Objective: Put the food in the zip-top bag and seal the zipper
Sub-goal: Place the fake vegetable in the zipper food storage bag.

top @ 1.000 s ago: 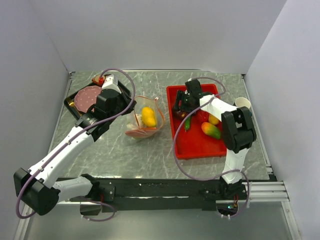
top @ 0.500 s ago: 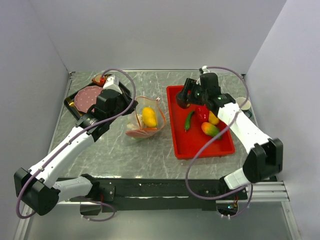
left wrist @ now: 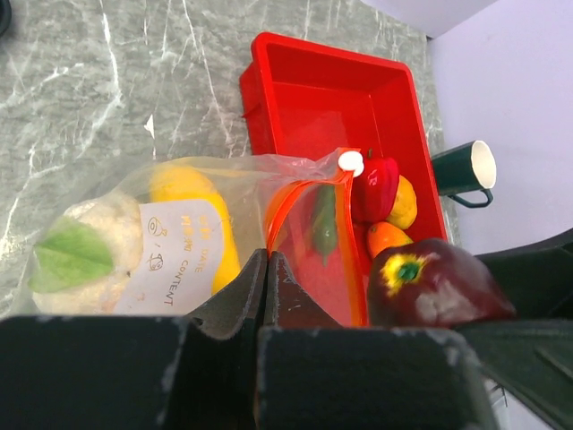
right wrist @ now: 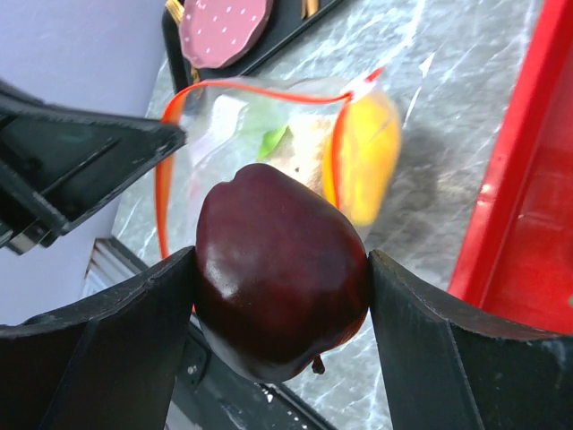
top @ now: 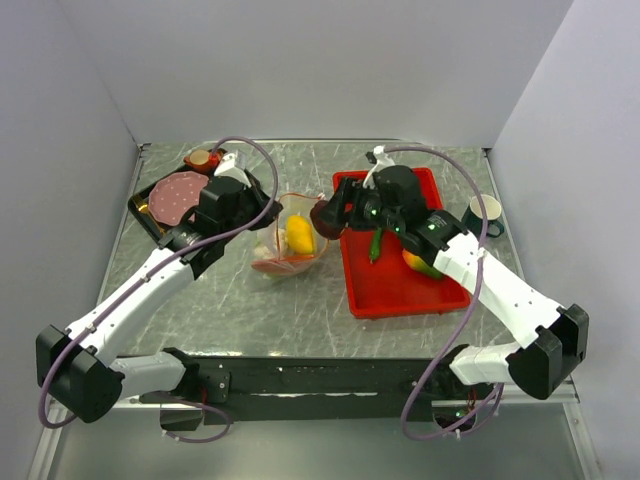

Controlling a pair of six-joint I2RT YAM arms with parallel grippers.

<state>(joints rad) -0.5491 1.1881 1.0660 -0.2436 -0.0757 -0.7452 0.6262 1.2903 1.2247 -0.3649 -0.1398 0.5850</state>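
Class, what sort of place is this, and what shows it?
Likely a robot lab cell, not a kitchen: plain white walls box in the table, and the left arm and right arm are bolted at its edge.

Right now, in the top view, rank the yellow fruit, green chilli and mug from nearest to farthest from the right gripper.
1. yellow fruit, just left, inside the bag.
2. green chilli, right, in the red tray.
3. mug, far right.
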